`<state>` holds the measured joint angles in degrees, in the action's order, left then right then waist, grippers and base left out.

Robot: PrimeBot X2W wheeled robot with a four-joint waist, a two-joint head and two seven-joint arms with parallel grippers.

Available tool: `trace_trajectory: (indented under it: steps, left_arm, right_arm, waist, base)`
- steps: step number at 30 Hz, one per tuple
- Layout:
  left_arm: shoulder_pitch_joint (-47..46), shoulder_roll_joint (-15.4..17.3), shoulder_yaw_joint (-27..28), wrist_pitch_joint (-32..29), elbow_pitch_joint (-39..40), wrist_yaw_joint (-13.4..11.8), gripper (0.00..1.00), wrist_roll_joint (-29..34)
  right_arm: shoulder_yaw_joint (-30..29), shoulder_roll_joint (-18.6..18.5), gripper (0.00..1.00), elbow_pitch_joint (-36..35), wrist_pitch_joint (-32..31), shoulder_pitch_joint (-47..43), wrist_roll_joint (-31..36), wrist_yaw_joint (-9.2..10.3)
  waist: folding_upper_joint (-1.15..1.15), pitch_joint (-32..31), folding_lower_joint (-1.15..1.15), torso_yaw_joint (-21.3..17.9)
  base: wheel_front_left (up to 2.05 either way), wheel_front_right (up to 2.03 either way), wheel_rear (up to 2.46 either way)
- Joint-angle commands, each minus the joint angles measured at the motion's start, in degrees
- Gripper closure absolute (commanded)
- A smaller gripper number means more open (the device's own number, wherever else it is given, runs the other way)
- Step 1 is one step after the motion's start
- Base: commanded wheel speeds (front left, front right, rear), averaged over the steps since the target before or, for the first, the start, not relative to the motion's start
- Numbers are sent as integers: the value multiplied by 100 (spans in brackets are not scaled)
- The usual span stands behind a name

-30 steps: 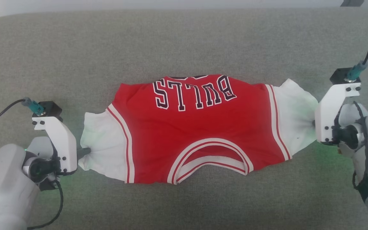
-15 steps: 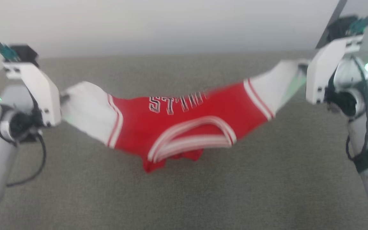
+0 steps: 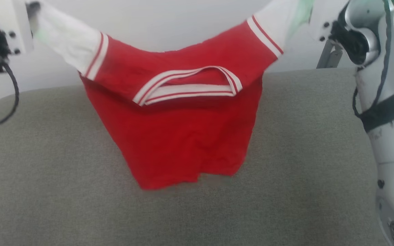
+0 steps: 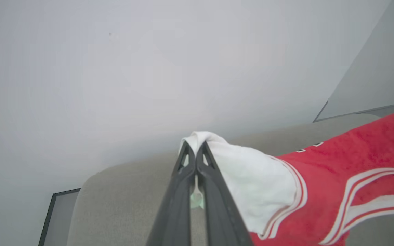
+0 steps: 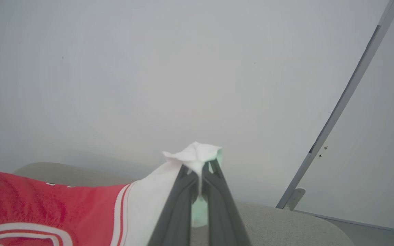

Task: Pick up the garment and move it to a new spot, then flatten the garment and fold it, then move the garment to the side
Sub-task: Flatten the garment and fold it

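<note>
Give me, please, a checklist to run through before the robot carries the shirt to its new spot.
1. Left gripper shut on the left sleeve: ok.
2. Right gripper shut on the right sleeve: ok.
3. Garment hanging between the two grippers, body drooping below: ok.
4. Hem clear of the grey cushion: cannot tell; it hangs right at the surface.
5. Fabric spread without sag: not ok; the middle dips and the collar folds over.
</note>
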<state>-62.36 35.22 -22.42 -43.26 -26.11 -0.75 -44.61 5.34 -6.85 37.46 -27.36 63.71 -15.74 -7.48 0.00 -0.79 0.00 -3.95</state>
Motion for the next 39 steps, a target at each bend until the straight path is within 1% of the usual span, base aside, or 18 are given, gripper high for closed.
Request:
trace_trajectory:
  steps: [1, 4, 8, 11, 16, 17, 22, 25, 28, 30, 32, 33, 37, 39]
  left_arm:
    - [-146, -12, 0, 5, -54, -14, 100, 86]
    - [-372, -59, 5, 65, -168, 13, 100, 88]
    - [-625, -115, -35, 303, -385, 125, 100, 188]
    - [-889, -190, -35, 563, -579, 202, 100, 270]
    - [-1534, -360, -82, 1149, -968, 382, 100, 496]
    - [-1534, -360, -82, 1149, -968, 382, 100, 496]
    - [-2419, -530, -162, 1933, -1381, 551, 100, 801]
    - [-2933, -674, -205, 2504, -1653, 632, 100, 935]
    - [-3415, -742, -234, 3199, -1887, 688, 100, 1135]
    - [-3647, -801, -238, 3743, -2021, 701, 100, 1264]
    - [-3766, -896, -192, 4159, -2247, 707, 100, 1222]
    - [-3820, -984, -232, 4360, -2512, 748, 100, 1192]
    - [-3622, -1107, -408, 4477, -3033, 806, 100, 1079]
    - [-3436, -1171, -517, 4443, -3263, 812, 100, 1007]
  right_arm:
    - [16, 18, 100, 108, 115, 129, -6, -2]
    - [121, 45, 100, 340, 293, 367, 37, -2]
    - [267, 21, 100, 728, 585, 648, 88, -2]
    - [339, -24, 100, 987, 933, 949, 166, -2]
    - [389, -79, 100, 1369, 1784, 1543, 506, -2]
    - [389, -79, 100, 1369, 1784, 1543, 506, -2]
    - [181, -169, 100, 1747, 2770, 2269, 1142, -2]
    - [-118, -207, 100, 1922, 3375, 2662, 1633, -2]
    - [-480, -241, 100, 1958, 3918, 3001, 2248, -2]
    - [-710, -237, 100, 1874, 4108, 3138, 2682, -2]
    - [-836, -184, 100, 1772, 4202, 3159, 3179, -2]
    - [-1028, -103, 100, 1719, 4237, 3086, 3530, -2]
    - [-1245, 71, 100, 2003, 4257, 2814, 3890, -2]
    - [-1355, 130, 100, 2228, 4259, 2678, 3836, -2]
  waist:
    - [0, 0, 0, -15]
    - [0, 49, 0, -24]
    - [0, 228, 0, -13]
    - [0, 535, 0, 21]
    - [0, 1188, 0, 101]
    - [0, 1188, 0, 101]
    - [0, 1910, 0, 206]
    - [0, 2272, 0, 292]
    - [0, 2558, 0, 363]
    - [0, 2714, 0, 419]
    - [0, 2816, 0, 466]
    - [0, 2887, 0, 501]
    - [0, 2886, 0, 560]
    - [0, 2818, 0, 588]
  base:
    - [0, 0, 0]
    - [0, 0, 0]
    - [0, 0, 0]
    - [0, 0, 0]
    - [0, 0, 0]
    - [0, 0, 0]
    - [0, 0, 0]
    - [0, 0, 0]
    - [0, 0, 0]
    - [0, 0, 0]
    - [0, 0, 0]
    - [0, 0, 0]
    - [0, 0, 0]
    - [0, 0, 0]
